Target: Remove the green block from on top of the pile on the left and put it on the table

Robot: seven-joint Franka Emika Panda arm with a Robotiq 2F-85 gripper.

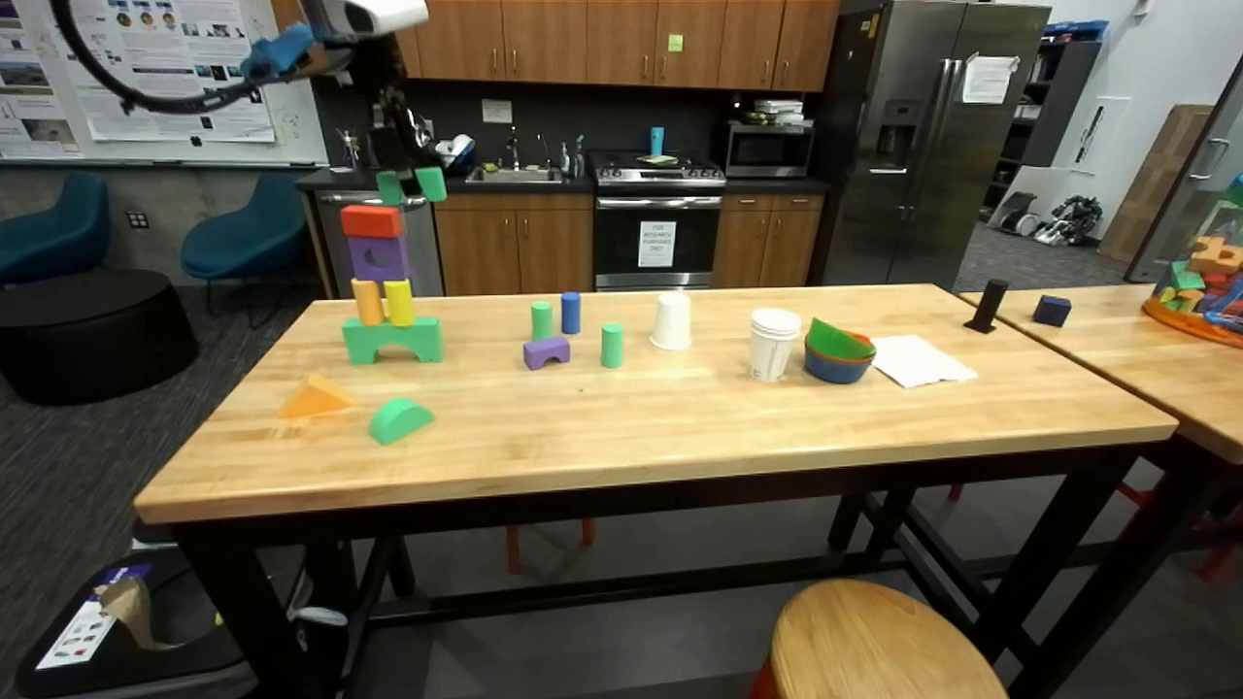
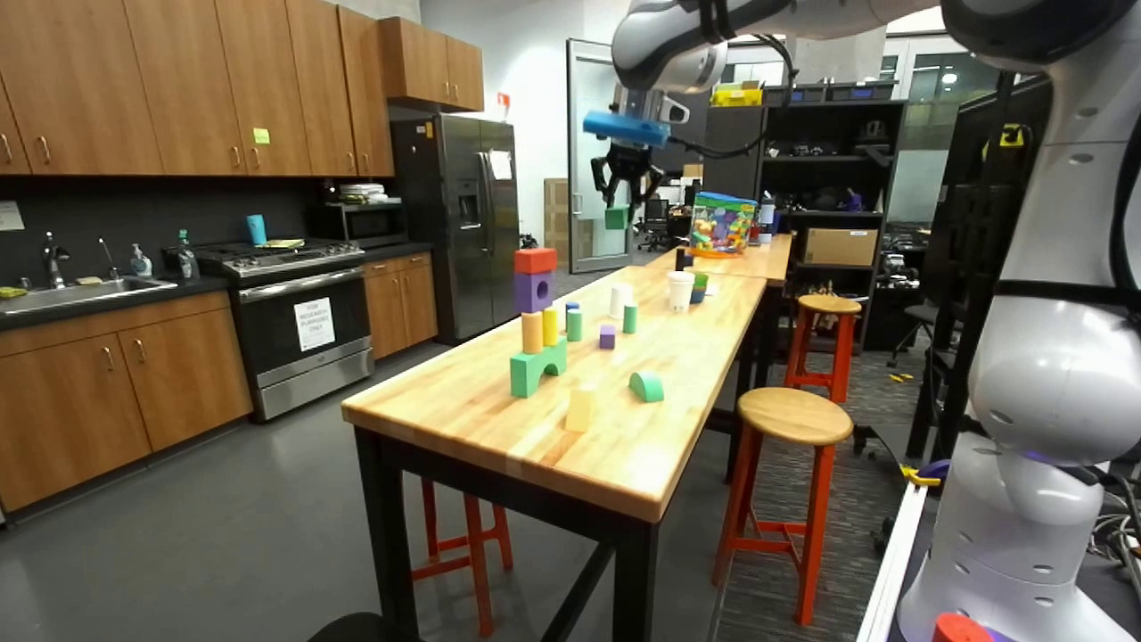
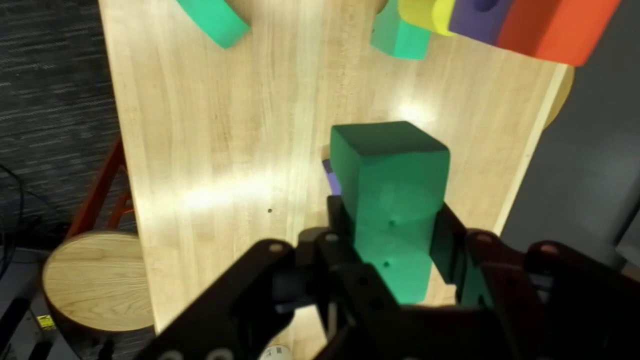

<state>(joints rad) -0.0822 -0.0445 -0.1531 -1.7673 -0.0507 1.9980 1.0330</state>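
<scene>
Clamping one green block (image 2: 617, 218): the gripper (image 3: 394, 227), fingers (image 3: 450, 240) pressed to its sides, above the table (image 1: 602, 427).

Five pieces form the pile (image 2: 526, 296): one green arch (image 1: 393, 332), one orange cylinder (image 1: 368, 303), one yellow cylinder (image 1: 399, 303), one purple block (image 1: 396, 266), one red block (image 1: 372, 221) uppermost. Two green cylinders (image 1: 611, 346), one blue cylinder (image 1: 571, 313) and one purple arch (image 1: 544, 349) stand nearby. The arm (image 2: 1034, 232) extends, gripper pointing down, block apart from the pile.
</scene>
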